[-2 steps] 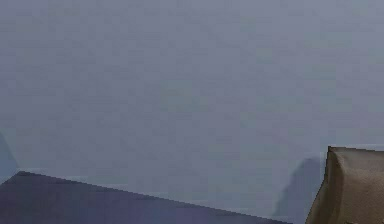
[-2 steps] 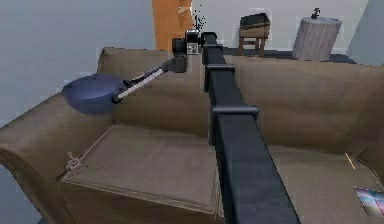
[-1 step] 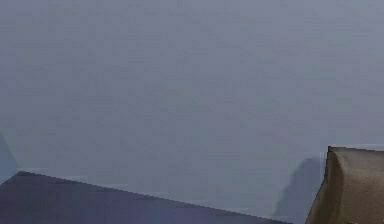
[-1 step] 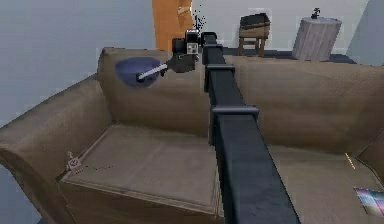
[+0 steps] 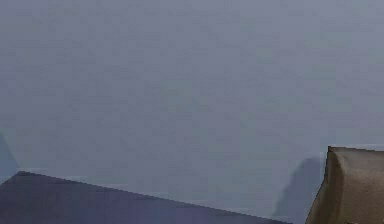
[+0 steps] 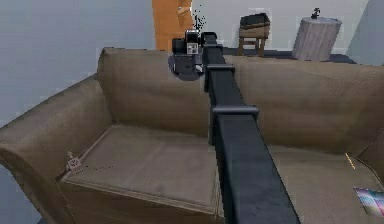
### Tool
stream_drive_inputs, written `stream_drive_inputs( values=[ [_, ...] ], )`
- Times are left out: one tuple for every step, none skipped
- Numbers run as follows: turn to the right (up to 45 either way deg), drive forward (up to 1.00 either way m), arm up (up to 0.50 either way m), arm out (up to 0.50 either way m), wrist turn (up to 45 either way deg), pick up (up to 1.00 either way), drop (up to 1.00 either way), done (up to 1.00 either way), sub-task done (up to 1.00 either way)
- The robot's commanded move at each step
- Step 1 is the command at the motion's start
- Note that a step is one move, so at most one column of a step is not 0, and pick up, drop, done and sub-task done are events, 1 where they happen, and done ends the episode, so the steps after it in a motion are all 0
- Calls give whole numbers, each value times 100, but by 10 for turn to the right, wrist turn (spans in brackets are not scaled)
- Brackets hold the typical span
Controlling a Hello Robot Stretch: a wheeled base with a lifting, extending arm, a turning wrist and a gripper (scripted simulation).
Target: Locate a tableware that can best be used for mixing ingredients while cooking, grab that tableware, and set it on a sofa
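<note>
At the arm's far end in the arm side view, a dark grey rounded thing (image 6: 184,68) sits right at the gripper (image 6: 180,55), seen against the top of the sofa's backrest. Its shape is too small and blurry to call it a bowl with any certainty. I cannot tell whether it hangs free or rests on the backrest, so I cannot tell whether the gripper holds anything. How far apart the fingers stand cannot be made out either.

The arm (image 6: 240,140) is a dark square bar that reaches up from the bottom edge, across the seat cushions, to the backrest. The sofa (image 6: 130,100) is brown, with a rounded armrest at the view's left.

A small pale wiry thing (image 6: 72,160) lies on the left seat cushion near the armrest. On the right cushion there is a thin yellow stick (image 6: 350,158), and a flat bluish thing (image 6: 368,200) lies at the bottom right corner.

Beyond the backrest stand an orange panel (image 6: 168,22), a small wooden stool (image 6: 255,35) with something dark on top, and a pale grey cylinder (image 6: 318,40).

The forward view's wall (image 5: 190,90) is plain blue-grey, with dark floor (image 5: 70,200) at the lower left and a brown sofa corner (image 5: 355,185) at the lower right.
</note>
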Motion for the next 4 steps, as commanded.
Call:
stream_drive_inputs(
  values=[
    [0,0,0,0,240,0,0,0,0],
    [0,0,-24,0,0,0,0,0,0],
    [0,0,-32,0,0,0,0,0,0],
    [0,0,0,0,0,0,100,0,0]
  ],
)
